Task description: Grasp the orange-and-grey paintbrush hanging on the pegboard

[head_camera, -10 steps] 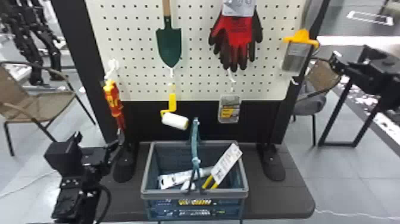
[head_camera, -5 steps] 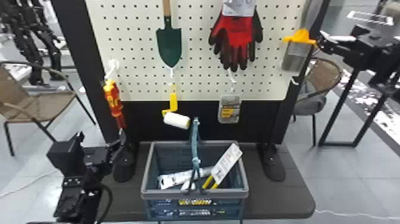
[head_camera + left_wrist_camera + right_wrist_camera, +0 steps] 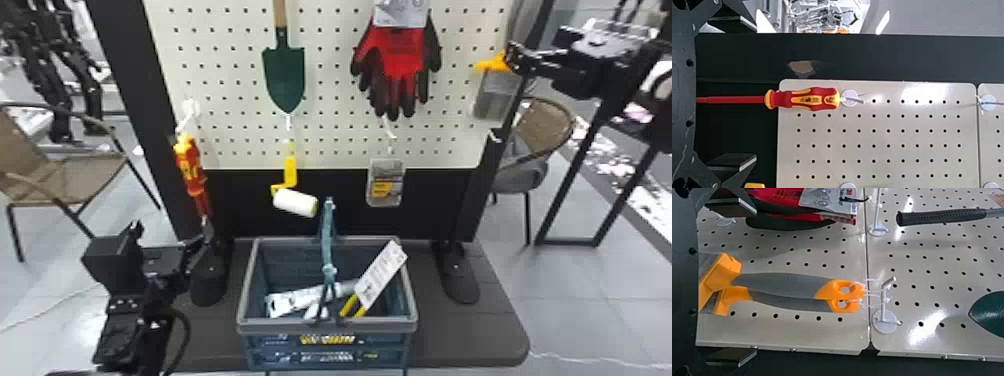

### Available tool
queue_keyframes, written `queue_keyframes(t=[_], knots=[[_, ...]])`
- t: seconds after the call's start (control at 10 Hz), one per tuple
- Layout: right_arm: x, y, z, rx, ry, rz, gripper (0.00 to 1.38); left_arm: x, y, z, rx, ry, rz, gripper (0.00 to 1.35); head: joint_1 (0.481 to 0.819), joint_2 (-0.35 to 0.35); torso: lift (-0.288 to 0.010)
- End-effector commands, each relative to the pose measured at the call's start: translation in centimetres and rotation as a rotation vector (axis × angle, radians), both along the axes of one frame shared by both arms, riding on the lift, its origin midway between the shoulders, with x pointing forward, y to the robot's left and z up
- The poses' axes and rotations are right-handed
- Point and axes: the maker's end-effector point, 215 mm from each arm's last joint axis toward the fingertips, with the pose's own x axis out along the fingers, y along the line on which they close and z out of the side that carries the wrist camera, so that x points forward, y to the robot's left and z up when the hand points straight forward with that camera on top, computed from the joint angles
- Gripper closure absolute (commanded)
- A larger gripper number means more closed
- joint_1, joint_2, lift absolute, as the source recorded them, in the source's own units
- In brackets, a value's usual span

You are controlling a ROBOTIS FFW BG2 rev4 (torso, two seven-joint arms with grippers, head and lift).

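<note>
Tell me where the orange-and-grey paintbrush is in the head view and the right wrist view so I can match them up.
Head view: the paintbrush, at upper right, by the pegboard edge.
Right wrist view: two orange-and-grey handles side by side, seen between the open fingers of the right gripper.
Shared landmark: the red-and-black gloves, hanging nearby in both.

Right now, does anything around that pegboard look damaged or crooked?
The black frame beside the red-and-yellow screwdriver shows a brownish patch, perhaps a scuff or reflection; I can't tell which. The paintbrushes hang normally from their hook.
</note>
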Motion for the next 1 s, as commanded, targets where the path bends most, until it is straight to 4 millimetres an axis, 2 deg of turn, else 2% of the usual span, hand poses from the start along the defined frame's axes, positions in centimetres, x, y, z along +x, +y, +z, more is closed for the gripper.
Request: queue_keyframes(t=[0.0,0.2,0.5,0.7,0.8,0.9], knots=[[0.2,1.5,0.1,0.003,0.013,0.043,0.06,0.0,-0.1,-0.1,-0.001,0.0,-0.001,0.15,0.549,0.0,-0.1],[0.3,3.2,0.3,0.013,0.02,0.091,0.09,0.1,-0.4,-0.3,0.0,0.006,-0.007,0.15,0.549,0.0,-0.1],[0.7,4.5,0.2,0.018,0.03,0.122,0.18,0.2,-0.3,-0.4,0.005,0.007,-0.01,0.15,0.549,0.0,-0.1],[1.0,4.4,0.5,-0.022,0.02,0.107,0.78,0.2,-0.4,-0.6,0.006,0.012,-0.012,0.15,0.549,0.0,-0.1],[1.1,4.3,0.4,-0.042,0.025,0.098,0.79,0.2,-0.4,-0.6,0.006,0.012,-0.012,0.15,0.549,0.0,-0.1],[1.2,4.3,0.4,-0.054,0.026,0.092,1.06,0.2,-0.2,-0.6,0.008,0.012,-0.011,0.15,0.549,0.0,-0.1]])
